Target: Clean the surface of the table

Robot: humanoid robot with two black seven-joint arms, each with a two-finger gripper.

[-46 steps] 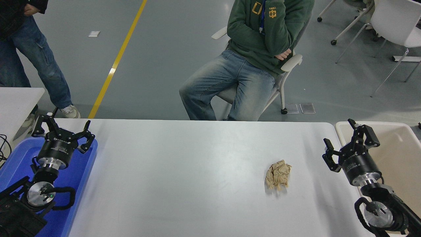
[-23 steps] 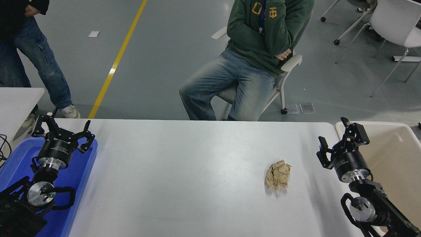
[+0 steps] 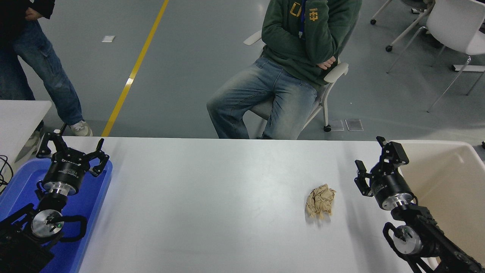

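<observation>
a: right gripper [image 3: 373,161] fingers spread wide, holding nothing, over the table surface [image 3: 212,197] near its right edge.
b: surface?
a: matte white, fills the foreground, bare except a crumpled tan wad [image 3: 320,201], probably paper. left gripper [image 3: 72,149] splayed over blue tray [image 3: 22,182].

The table surface [image 3: 212,197] is showing matte white, plain and unpatterned. A crumpled paper ball [image 3: 320,201] is showing tan-beige with darker brown creases. The tray [image 3: 89,212] at the left is glowing bright blue, and the bin [image 3: 454,182] at the right is looking cream. Both grippers — left [image 3: 72,153] and right [image 3: 373,163] — are showing black, with silver metal rings behind them. A seated person is wearing a dark green hoodie [image 3: 307,34] with yellow lettering and faded blue jeans [image 3: 261,98]. A yellow line [image 3: 134,68] is crossing the grey floor [image 3: 189,57].
</observation>
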